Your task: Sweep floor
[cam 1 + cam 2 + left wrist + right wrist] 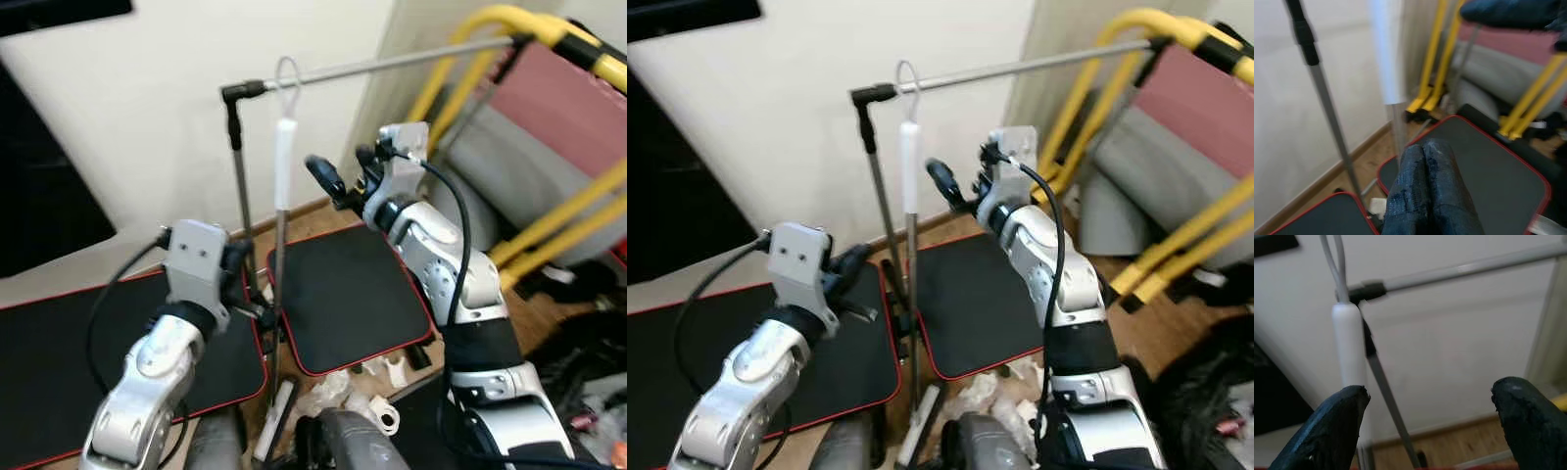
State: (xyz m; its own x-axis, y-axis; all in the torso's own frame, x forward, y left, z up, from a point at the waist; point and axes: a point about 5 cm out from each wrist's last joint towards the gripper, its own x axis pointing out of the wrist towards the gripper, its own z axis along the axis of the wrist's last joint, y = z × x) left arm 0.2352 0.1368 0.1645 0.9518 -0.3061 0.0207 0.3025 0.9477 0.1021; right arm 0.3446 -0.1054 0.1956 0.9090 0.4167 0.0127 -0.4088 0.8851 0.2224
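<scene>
Right gripper [1430, 418] is spread wide, two blunt black rubbery fingers [1327, 431] apart with nothing between them, raised near the upper part of the broom handle [284, 166] and not touching it. Left gripper [1429, 191] is pressed closed, textured black fingertips [1410, 186] flat together, empty, held low just beside the lower metal part of the broom shaft [278, 294].

The broom is upright: thin wire loop [287, 73] at the top sticking up in front of a horizontal silver metal rod [392, 64], below it a smooth white plastic grip sleeve, then a slim grey metal shaft running down to the broom head [274, 416] near the floor, pale and narrow, blurred. The rod joins a black plastic elbow joint [240, 90] on a thin upright metal stand pole [242, 206], just beside the broom.

Two black floor mats with red trim, rounded corners, matte surface: one mat [348, 294] under the right arm, the other mat [59, 362] on the left. Wooden floor strip [304, 211] between them and the plain cream wall [147, 117]. Crumpled white scraps [333, 387] lie near the broom head. A yellow tubular frame [549, 117] with pink and grey padded panels stands on the right. Both arms are silver, jointed, with black cables.
</scene>
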